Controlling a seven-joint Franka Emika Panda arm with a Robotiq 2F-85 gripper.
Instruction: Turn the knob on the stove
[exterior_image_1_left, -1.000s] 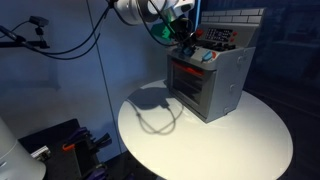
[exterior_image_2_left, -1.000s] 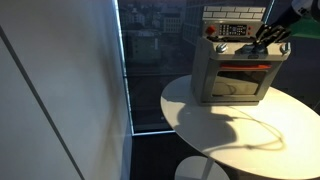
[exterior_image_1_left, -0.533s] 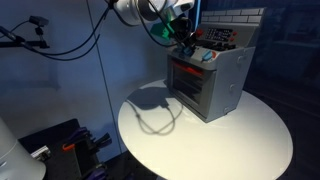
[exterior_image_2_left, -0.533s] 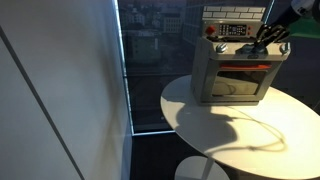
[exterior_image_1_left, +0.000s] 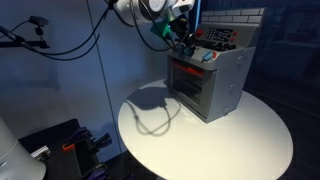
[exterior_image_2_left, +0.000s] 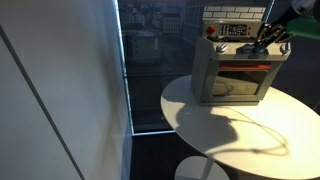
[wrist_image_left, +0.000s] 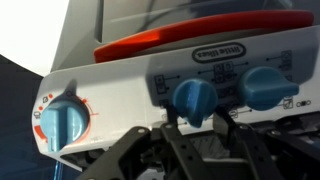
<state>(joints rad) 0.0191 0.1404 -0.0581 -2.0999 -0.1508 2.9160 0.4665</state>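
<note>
The silver-grey toy stove (exterior_image_1_left: 218, 82) stands on a round white table, also seen in an exterior view (exterior_image_2_left: 235, 72). Its oven door has a red handle. In the wrist view the stove's front panel fills the frame, with three light-blue knobs: a left knob (wrist_image_left: 62, 122), a middle knob (wrist_image_left: 192, 98) and a right knob (wrist_image_left: 265, 86). My gripper (wrist_image_left: 195, 122) has one dark finger on each side of the middle knob and appears closed against it. In both exterior views the gripper (exterior_image_1_left: 186, 42) (exterior_image_2_left: 268, 40) sits at the stove's upper front edge.
The round white table (exterior_image_1_left: 200, 140) (exterior_image_2_left: 225, 130) extends in front of the stove, with the arm's shadow on it. A tiled wall panel (exterior_image_1_left: 235, 20) stands behind the stove. A tall window (exterior_image_2_left: 155, 60) is beside the table. Dark equipment (exterior_image_1_left: 70, 145) lies on the black stand by my base.
The wrist has shifted very slightly at the stove's front edge. The stove has not moved.
</note>
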